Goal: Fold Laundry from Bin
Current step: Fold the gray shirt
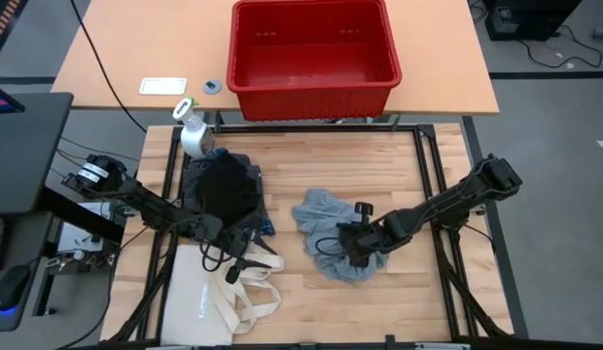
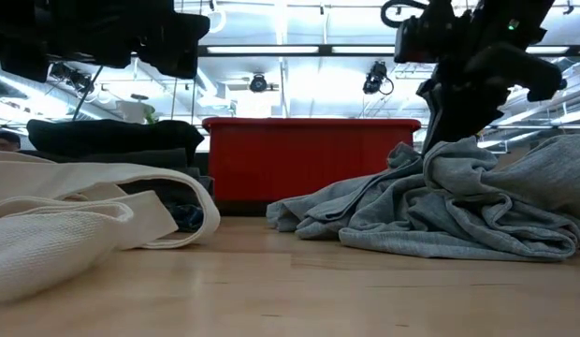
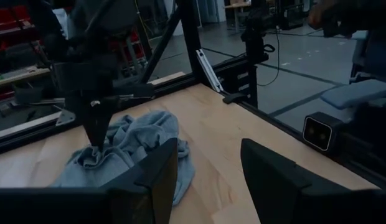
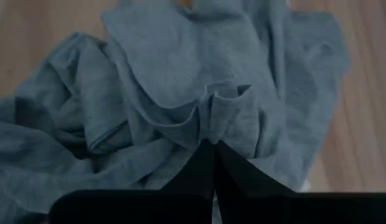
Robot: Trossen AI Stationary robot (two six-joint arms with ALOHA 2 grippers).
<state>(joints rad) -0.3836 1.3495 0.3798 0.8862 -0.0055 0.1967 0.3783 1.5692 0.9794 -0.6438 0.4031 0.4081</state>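
While lying crumpled at the worktop [image 1: 399, 292] centre, the grey garment [image 1: 326, 216] is being pinched by the clenched right pincer [image 1: 352, 245] near its middle. Left pincer [image 1: 216, 236] is hovering released at nine o'clock, over the tote bag [image 1: 209, 292].

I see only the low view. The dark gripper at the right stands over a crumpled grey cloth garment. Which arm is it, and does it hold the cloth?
Observer: It is the right gripper, closed, pinching a fold of the crumpled grey cloth garment.
Operator: Is the big red plastic bin empty?
Observer: From above, the red plastic bin shows no laundry inside.
Operator: Where is the left gripper?
Observer: The left gripper hangs open beside the dark clothes pile, above the cream canvas tote bag.
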